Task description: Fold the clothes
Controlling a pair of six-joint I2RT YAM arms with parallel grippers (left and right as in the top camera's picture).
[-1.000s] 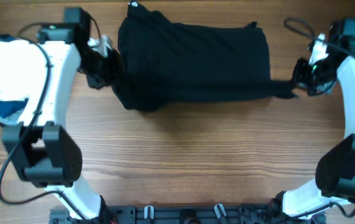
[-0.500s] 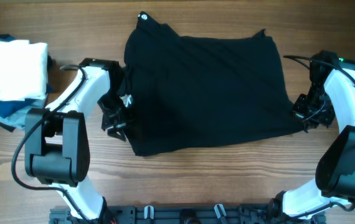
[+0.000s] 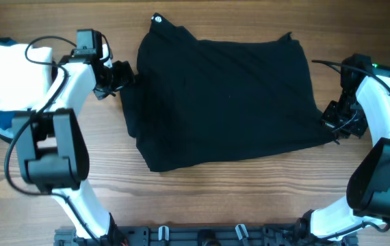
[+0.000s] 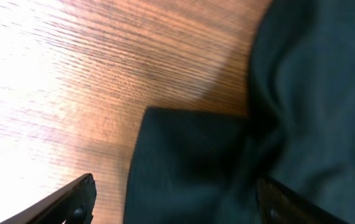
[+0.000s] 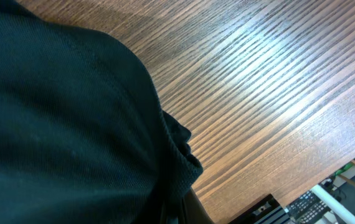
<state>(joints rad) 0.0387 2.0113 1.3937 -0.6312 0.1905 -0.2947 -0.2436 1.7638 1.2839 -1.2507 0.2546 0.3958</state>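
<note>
Plainly, the main risk sits on the left. The left gripper (image 3: 121,74) hangs wide open at the garment (image 3: 226,96)'s left edge, and its wrist view shows a doubled flap of cloth between the spread fingers (image 4: 78,200). If it closes there, it may take two layers or only the loose flap, and the fold would then drag crooked.

The right gripper (image 3: 330,123) seems pinched on the garment's lower right corner. The cloth gathers to a bunch there in the wrist view, though the fingers themselves barely show. A thin pinch like that could slip free under a pull, and with only one side held, a pull would skew the whole piece across the table (image 3: 215,198).

The garment lies spread over the far middle of the table, its white logo (image 3: 157,18) at the far left corner.

Counted: one black garment, two grippers, one white cloth (image 3: 10,72) at the far left with one blue cloth (image 3: 3,119) under it.
</note>
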